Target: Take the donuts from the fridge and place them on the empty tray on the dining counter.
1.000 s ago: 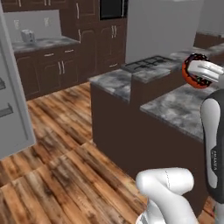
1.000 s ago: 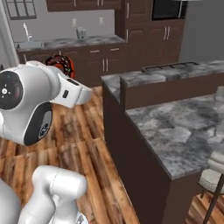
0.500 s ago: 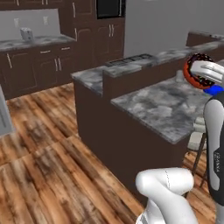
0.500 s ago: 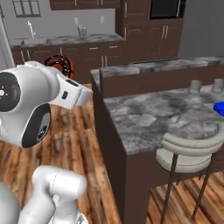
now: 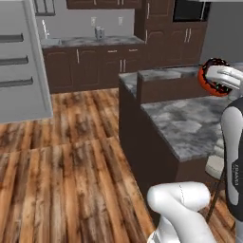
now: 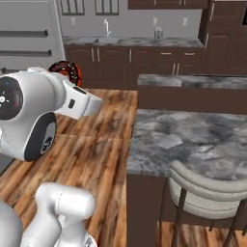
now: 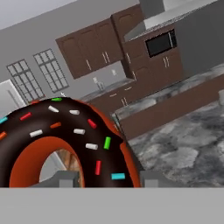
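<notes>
A reddish-orange donut (image 7: pixel 65 140) with dark chocolate icing and coloured sprinkles sits between my fingertips (image 7: pixel 149 177), close to the hand camera. My gripper (image 5: pixel 223 78) is shut on the donut (image 5: pixel 210 78) and holds it high in the air at the right, short of the dining counter (image 5: pixel 185 123). From the other side, the donut (image 6: pixel 66 71) peeks out behind my white arm, left of the marbled dining counter (image 6: pixel 193 140). The light-grey fridge (image 5: pixel 23 71) with its inner shelves stands at the far left; the fridge (image 6: pixel 29 34) also appears at the upper left. The tray is out of view.
A pale padded stool (image 6: pixel 207 193) stands at the dining counter's near side. Dark brown cabinets and the rear kitchen counter (image 5: pixel 85 42) line the back wall, with a microwave (image 5: pixel 190 9) at the upper right. Open wood floor (image 5: pixel 71 166) lies between the fridge and the dining counter.
Both base views have shifted with the moving base: the fridge has come back in at the left and the dining counter lies further right. The donut stays in my gripper.
</notes>
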Controlling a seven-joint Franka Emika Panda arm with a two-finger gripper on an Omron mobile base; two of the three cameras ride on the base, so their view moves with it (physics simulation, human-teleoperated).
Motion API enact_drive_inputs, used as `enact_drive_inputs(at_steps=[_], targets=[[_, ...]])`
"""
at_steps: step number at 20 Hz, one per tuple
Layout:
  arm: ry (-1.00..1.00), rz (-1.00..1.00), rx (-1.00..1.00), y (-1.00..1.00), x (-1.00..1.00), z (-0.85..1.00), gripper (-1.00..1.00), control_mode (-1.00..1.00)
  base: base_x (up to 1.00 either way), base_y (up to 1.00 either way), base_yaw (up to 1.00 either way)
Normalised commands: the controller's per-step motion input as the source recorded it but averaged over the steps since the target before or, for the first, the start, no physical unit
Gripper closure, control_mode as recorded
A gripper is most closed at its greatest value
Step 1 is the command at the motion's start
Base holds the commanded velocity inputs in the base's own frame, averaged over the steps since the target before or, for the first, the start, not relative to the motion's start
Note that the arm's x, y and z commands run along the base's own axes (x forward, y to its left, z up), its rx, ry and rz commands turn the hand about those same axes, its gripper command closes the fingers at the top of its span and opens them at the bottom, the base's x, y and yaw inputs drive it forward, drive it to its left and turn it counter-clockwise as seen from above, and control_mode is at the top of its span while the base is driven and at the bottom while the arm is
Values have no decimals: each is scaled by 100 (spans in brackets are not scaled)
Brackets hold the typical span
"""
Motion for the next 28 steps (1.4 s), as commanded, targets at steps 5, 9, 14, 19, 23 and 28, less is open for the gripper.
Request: enact_drive_inputs(at_steps=[5,9,14,19,23,28], targets=[[0,0,0,0,0,0,100,100,-100,-100,26],[0,0,0,0,0,0,100,100,-73,-100,34],[0,0,0,0,0,0,100,100,-51,-100,40],[0,0,0,0,0,0,100,100,-41,-100,21],[0,0,0,0,0,0,100,100,-29,-100,-4],[0,0,0,0,0,0,100,100,0,-100,0]])
